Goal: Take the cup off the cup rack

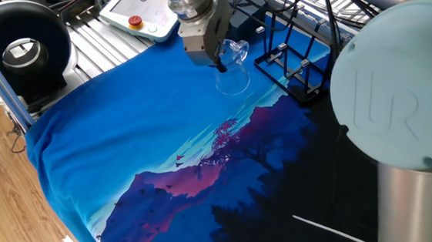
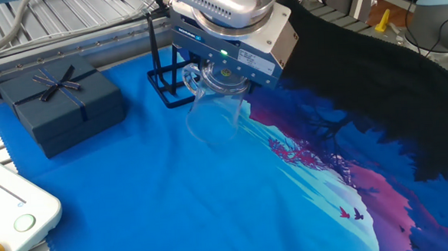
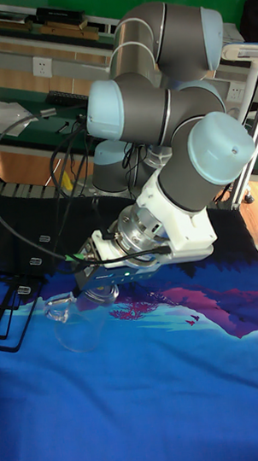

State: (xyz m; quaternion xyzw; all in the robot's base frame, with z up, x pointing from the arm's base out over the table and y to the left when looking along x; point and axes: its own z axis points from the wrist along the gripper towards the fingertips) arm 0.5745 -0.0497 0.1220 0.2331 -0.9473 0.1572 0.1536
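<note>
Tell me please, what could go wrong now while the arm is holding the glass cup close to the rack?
1. The cup is gripped only at its rim by the end effector; smooth glass might slip and drop onto the cloth.
2. The cup hangs close to the cup rack, so its handle could knock or catch the thin bars.
3. Clear glass is hard to see, so position may be misjudged.

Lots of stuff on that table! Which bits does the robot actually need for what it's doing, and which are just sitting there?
Part of the job:
- the cup, clear glass, held at its rim by the end effector
- the cup rack, black metal frame

Just lying about:
- navy gift box with a bow
- white pendant with a red button
- printed blue cloth
</note>
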